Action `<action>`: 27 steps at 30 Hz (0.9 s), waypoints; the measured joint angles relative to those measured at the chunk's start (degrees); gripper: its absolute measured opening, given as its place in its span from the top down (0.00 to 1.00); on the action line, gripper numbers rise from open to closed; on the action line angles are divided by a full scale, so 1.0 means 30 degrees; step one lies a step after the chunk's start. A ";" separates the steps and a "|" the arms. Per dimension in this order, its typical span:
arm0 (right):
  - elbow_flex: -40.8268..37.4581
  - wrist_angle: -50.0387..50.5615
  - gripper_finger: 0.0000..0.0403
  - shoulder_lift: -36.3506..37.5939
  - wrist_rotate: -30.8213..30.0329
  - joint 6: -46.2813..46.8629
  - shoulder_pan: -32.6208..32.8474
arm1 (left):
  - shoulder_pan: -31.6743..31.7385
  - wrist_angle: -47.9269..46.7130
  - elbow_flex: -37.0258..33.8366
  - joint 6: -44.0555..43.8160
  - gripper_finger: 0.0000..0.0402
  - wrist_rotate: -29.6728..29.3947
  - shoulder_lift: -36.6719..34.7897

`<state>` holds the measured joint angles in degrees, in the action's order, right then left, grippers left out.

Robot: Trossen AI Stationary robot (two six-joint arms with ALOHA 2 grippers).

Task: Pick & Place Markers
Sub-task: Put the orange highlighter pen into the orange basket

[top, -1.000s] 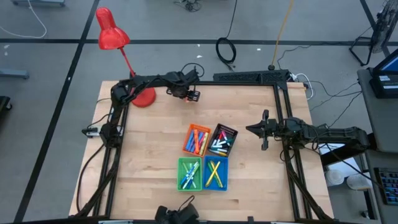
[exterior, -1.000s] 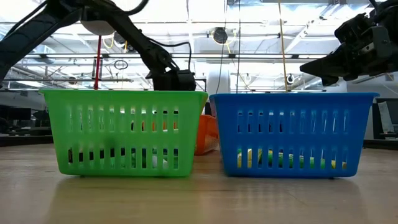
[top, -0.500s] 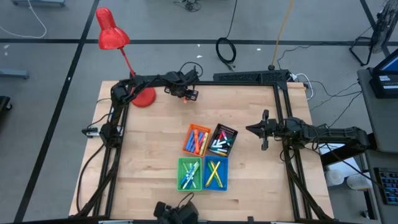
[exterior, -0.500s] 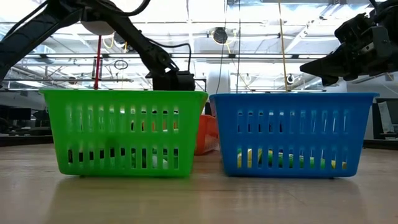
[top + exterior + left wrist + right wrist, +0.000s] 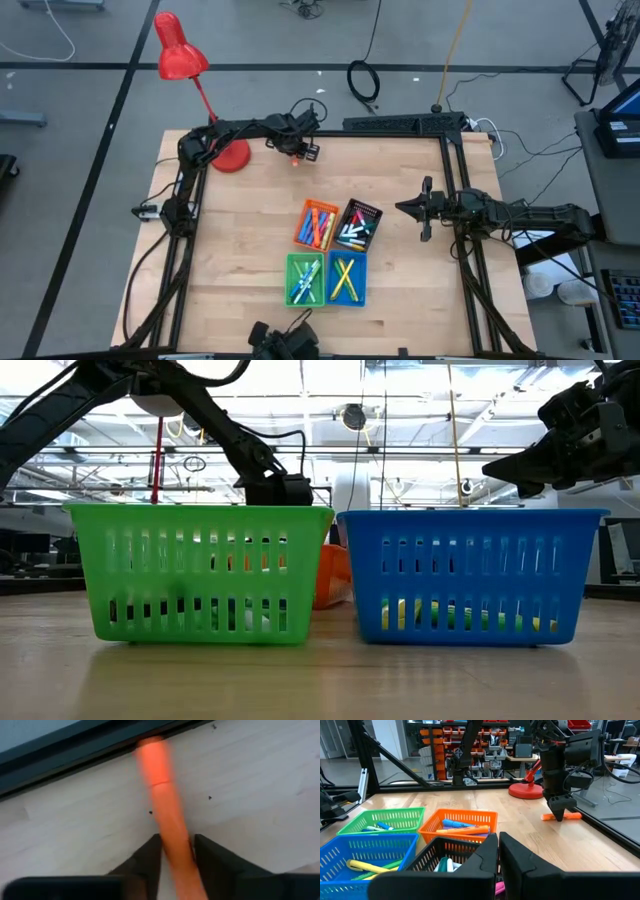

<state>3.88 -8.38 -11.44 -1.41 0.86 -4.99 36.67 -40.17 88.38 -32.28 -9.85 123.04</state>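
We see the left gripper down at the table's far edge, at about twelve o'clock from the bins, its fingers narrowed around an orange marker lying on the wood against the dark frame rail. At the table's middle sit four bins holding markers: orange bin, black bin, green bin and blue bin. The right gripper hovers at three o'clock of them, fingers pressed together, empty. A red lamp stands at ten o'clock.
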 joint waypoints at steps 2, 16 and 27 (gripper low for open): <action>-0.0002 0.0000 0.98 0.0000 0.0000 0.0001 0.0002 | 0.0004 0.0010 0.0000 0.0667 0.78 0.0125 0.0000; -0.0007 0.0000 0.98 0.0007 0.0000 0.0001 0.0005 | -0.1357 -0.0558 -0.0033 0.3319 0.86 -0.2227 -0.1289; -0.0005 -0.0003 0.98 0.0007 0.0000 -0.0002 0.0005 | -0.8587 -0.3054 -0.0022 0.1737 0.86 -0.4541 -0.4503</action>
<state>3.86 -8.39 -11.42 -1.41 0.86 -4.98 10.90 -49.33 88.31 -27.07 -23.47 109.53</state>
